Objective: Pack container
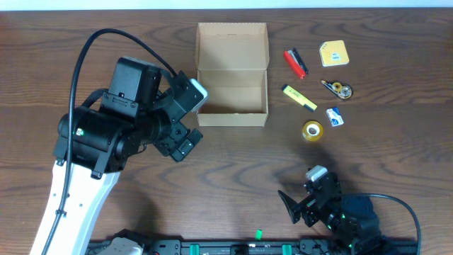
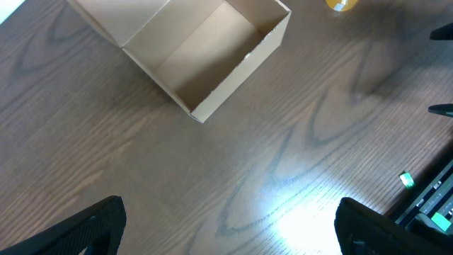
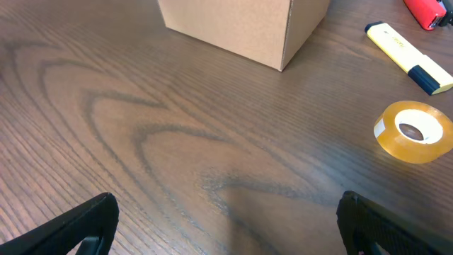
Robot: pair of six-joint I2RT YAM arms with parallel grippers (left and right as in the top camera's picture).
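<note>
My right gripper [image 3: 226, 216] is wide open with nothing between its fingers, hanging low over bare wood. My left gripper [image 2: 230, 219] is spread just as wide and is also empty.

The nearest thing to my right fingers is the roll of clear tape [image 3: 414, 131], lying flat ahead and off to the right. Beyond it, further ahead, lies the yellow highlighter [image 3: 409, 57], and past that a red item [image 3: 425, 10] at the edge of my view. The container [image 3: 241, 25] is ahead and slightly left of the right gripper, one corner toward me. From my left gripper it is ahead, with the lid flap thrown back and the inside bare.

Nothing is packed yet, so I judge the step is to fetch a first item, and the tape is the natural one for my right side. To do it well I would swing right until the roll is centred between my fingers. Then I would come straight down and close across its outer rim, because a flat roll slides away if one finger touches first. I would lift clear of the box wall before carrying it left. My left gripper should keep back from the opening so the two arms do not meet above it.
</note>
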